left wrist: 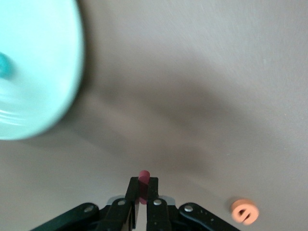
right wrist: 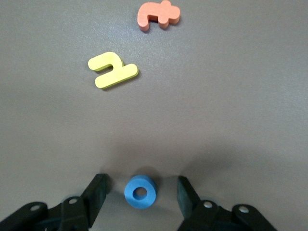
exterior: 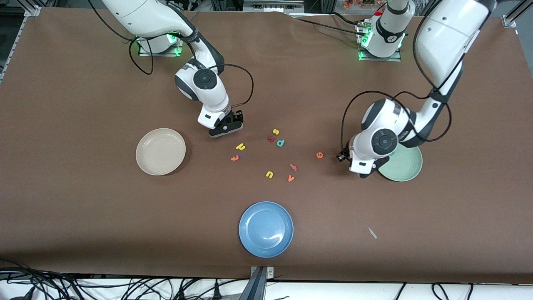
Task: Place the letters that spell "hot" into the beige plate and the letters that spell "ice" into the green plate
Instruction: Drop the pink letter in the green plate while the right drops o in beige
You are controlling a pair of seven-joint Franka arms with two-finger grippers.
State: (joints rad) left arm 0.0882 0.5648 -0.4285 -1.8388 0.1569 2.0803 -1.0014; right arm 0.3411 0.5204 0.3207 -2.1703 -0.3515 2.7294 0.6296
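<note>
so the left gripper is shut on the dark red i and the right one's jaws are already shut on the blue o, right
Not quite. The left gripper is indeed shut on the dark red i, but the right gripper is open: the right wrist view shows its jaws standing apart on either side of the blue o, not touching it.

counter (exterior: 83,216): plain matt brown covering, no pattern.
beige plate (exterior: 160,151): cream-beige, plain.
green plate (exterior: 406,164): pale mint green, plain; a small teal c (left wrist: 4,66) shows against it.
blue plate (exterior: 266,228): mid blue with a pale sheen.
h (right wrist: 113,70): yellow. o (right wrist: 140,191): bright blue ring. t (right wrist: 159,15): orange.
i (left wrist: 143,185): dark red. e (exterior: 319,155): orange.
yellow s (exterior: 275,131); yellow u (exterior: 269,174); teal p (exterior: 280,143); orange v (exterior: 291,178).
left gripper (left wrist: 143,192): black fingers with silver screws.
right gripper (right wrist: 140,192): black fingers.
arms: glossy white shells, black joints, green lights at the bases.
</note>
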